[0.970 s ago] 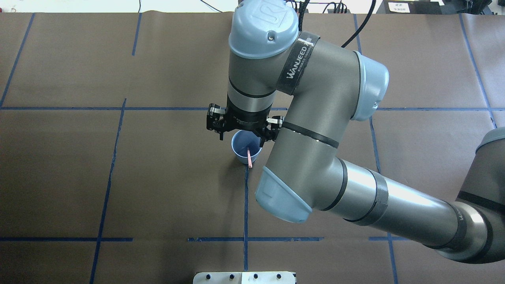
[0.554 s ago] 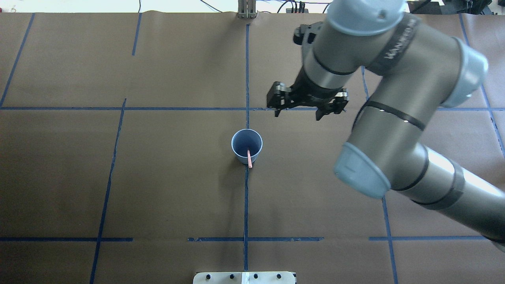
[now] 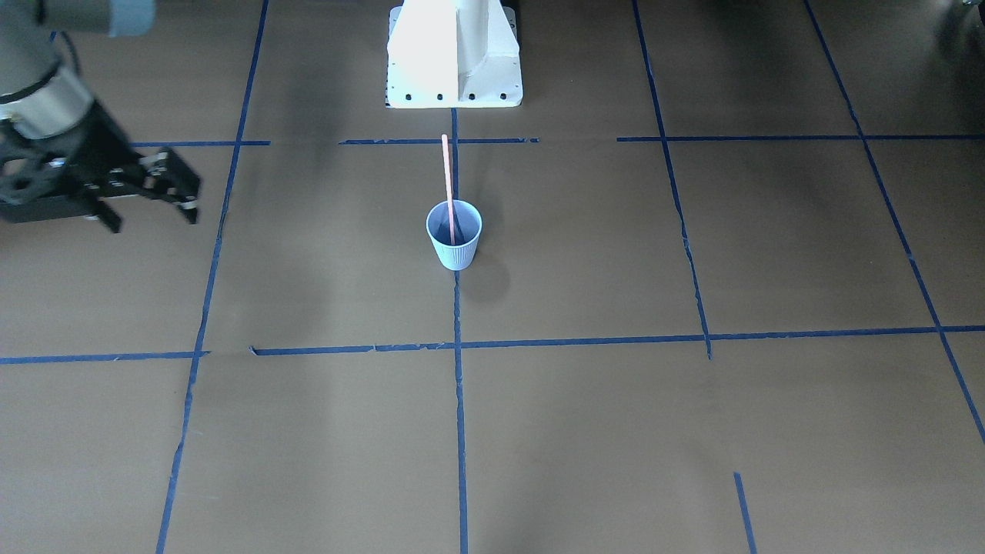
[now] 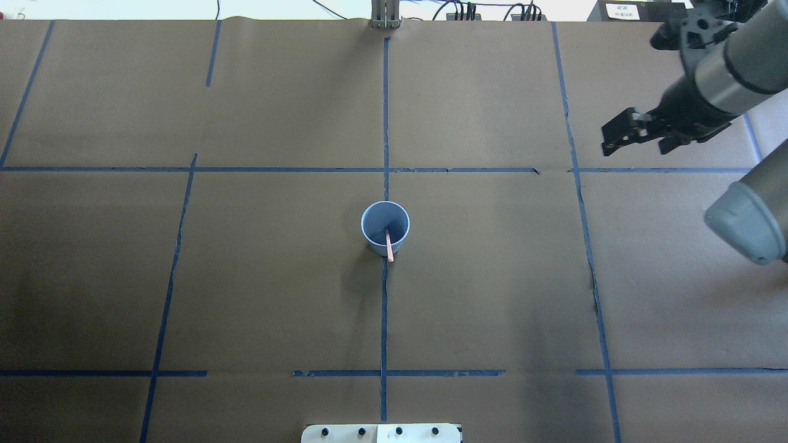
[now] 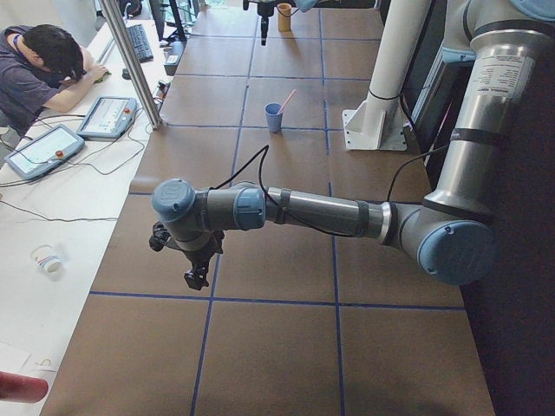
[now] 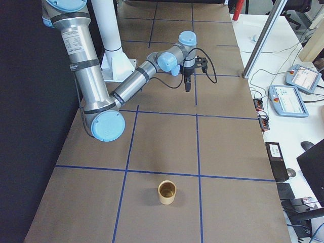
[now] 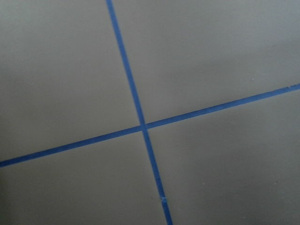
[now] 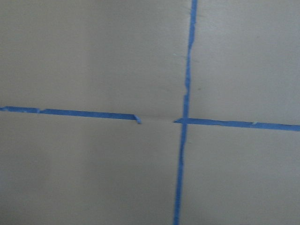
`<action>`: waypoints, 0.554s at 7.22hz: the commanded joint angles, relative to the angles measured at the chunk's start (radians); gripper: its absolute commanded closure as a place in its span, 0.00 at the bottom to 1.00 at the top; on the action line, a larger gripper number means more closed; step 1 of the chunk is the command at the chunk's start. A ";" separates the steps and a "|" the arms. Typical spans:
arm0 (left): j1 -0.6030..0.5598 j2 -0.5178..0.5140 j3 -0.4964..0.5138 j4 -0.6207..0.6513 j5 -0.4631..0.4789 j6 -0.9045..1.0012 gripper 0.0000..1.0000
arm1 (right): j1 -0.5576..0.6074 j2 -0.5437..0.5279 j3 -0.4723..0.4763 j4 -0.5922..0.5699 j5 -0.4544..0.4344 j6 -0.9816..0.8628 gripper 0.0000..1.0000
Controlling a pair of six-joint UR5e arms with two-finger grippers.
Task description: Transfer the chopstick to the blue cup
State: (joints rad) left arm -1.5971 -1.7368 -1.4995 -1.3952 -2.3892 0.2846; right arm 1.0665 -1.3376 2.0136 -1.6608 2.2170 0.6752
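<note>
The blue cup stands upright at the table's middle, on a tape line; it also shows in the front view and the left view. The salmon-pink chopstick stands in it, leaning over the rim towards the robot. My right gripper is open and empty, high above the table, far to the right of the cup; in the front view it is at the left edge. My left gripper shows only in the left view, far from the cup; it is open.
A tan cup stands near the table's right end. The robot's white base plate is behind the blue cup. Blue tape lines cross the brown paper. An operator sits at a side desk with pendants.
My right arm has swung from directly over the blue cup to the far right and back of the table, gripper open throughout. The chopstick stays in the cup.
</note>
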 commanded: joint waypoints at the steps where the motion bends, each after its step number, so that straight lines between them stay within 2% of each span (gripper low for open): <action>1: -0.004 0.060 0.007 -0.091 0.001 -0.051 0.00 | 0.203 -0.136 -0.082 0.010 0.117 -0.315 0.00; 2: -0.004 0.109 0.002 -0.164 0.002 -0.056 0.00 | 0.293 -0.149 -0.158 0.009 0.139 -0.465 0.00; 4: -0.003 0.132 -0.010 -0.192 0.002 -0.178 0.00 | 0.365 -0.152 -0.206 0.010 0.144 -0.479 0.00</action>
State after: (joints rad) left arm -1.6012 -1.6240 -1.5037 -1.5626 -2.3877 0.1638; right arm 1.3836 -1.4837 1.8401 -1.6517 2.3532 0.2265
